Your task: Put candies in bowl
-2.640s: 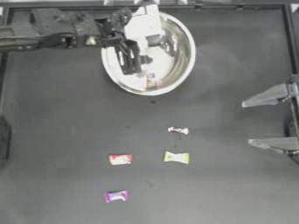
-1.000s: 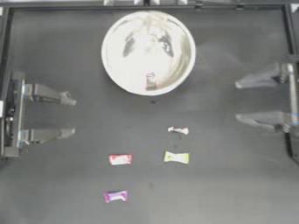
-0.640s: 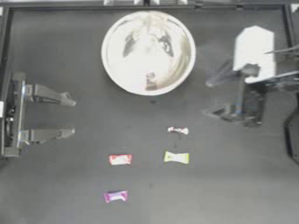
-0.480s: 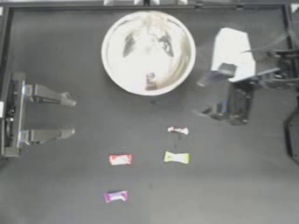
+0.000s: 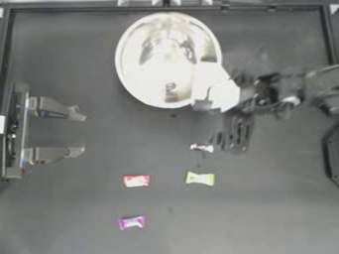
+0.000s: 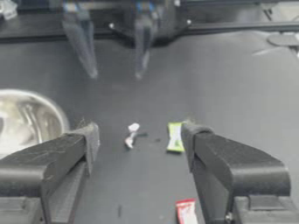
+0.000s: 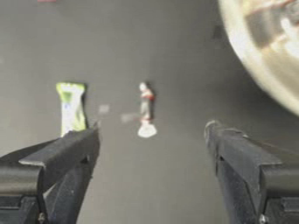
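Currently the right gripper point(image 5: 228, 135) reaches in from the right side of the dark table point(image 5: 278, 208) and hangs just beside the white-and-red twist-wrapped candy point(image 5: 201, 148), its jaws spread wide with nothing between them; in the right wrist view that candy point(image 7: 145, 109) lies on the table ahead of the gap between the two jaws, apart from both. The yellow-green candy point(image 5: 200, 178) sits near it, a little farther from the bowl, and the red candy point(image 5: 136, 180) lies to its left in the top view. The purple-pink packet point(image 5: 131, 222) rests well apart from these, toward the table's near edge. The shiny metal bowl point(image 5: 139, 84) stands at the far side of the table, and one more white-and-red candy point(image 5: 171, 93) lies inside it near the rim closest to the others. The left gripper point(image 5: 78, 134) is parked at the left side of the table, jaws apart and holding nothing, facing across toward the loose candies.
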`<act>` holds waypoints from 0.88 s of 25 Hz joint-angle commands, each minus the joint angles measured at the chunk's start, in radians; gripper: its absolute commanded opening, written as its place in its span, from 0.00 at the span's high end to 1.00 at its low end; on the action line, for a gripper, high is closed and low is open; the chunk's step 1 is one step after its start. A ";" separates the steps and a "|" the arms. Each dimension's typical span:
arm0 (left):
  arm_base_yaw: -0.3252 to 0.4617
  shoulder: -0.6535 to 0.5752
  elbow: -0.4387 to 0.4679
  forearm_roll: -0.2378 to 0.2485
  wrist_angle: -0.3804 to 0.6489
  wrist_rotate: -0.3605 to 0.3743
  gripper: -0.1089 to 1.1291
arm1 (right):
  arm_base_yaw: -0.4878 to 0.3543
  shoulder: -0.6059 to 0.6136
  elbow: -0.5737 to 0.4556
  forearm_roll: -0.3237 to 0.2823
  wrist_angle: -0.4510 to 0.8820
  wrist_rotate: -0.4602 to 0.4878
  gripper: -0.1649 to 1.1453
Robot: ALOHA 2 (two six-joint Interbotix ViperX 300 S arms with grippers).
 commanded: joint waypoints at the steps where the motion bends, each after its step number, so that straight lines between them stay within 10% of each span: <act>1: 0.002 -0.002 -0.011 -0.002 -0.003 0.000 0.18 | 0.006 0.038 -0.023 -0.005 -0.008 0.002 0.12; 22: 0.002 0.014 -0.018 -0.012 0.002 0.000 0.18 | 0.000 0.230 -0.034 -0.044 -0.097 0.003 0.12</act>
